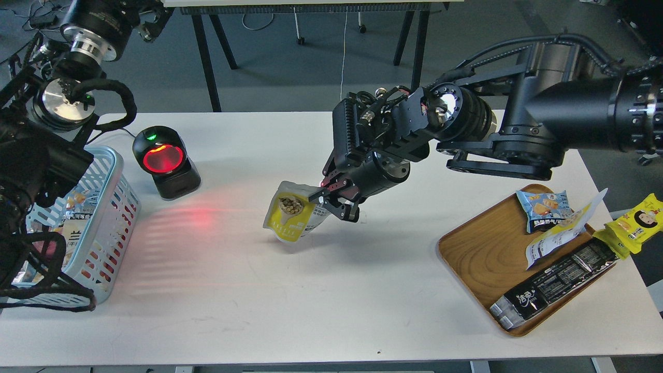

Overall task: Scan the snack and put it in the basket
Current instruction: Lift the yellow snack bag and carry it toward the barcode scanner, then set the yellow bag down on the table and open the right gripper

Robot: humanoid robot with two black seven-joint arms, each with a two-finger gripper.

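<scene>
The snack point(290, 213), a yellow and white-grey pouch with a round picture of nuts, hangs tilted just above the table's middle. My right gripper point(331, 199) is shut on its right edge, with the arm reaching in from the right. The light blue basket point(111, 207) stands at the table's left edge and holds some packets. The black scanner point(164, 160) with a glowing red window stands right of the basket and casts red light on the table. My left arm rises over the basket at the left; its gripper point(150, 23) is at the top edge, too dark to read.
A rectangular wooden tray point(481, 254) at the right holds a small light-blue packet point(545, 207), a flatter white-yellow pouch point(562, 233), a long black packet point(557, 285) and a yellow packet point(638, 220) at its edge. Table legs and cables stand behind the table.
</scene>
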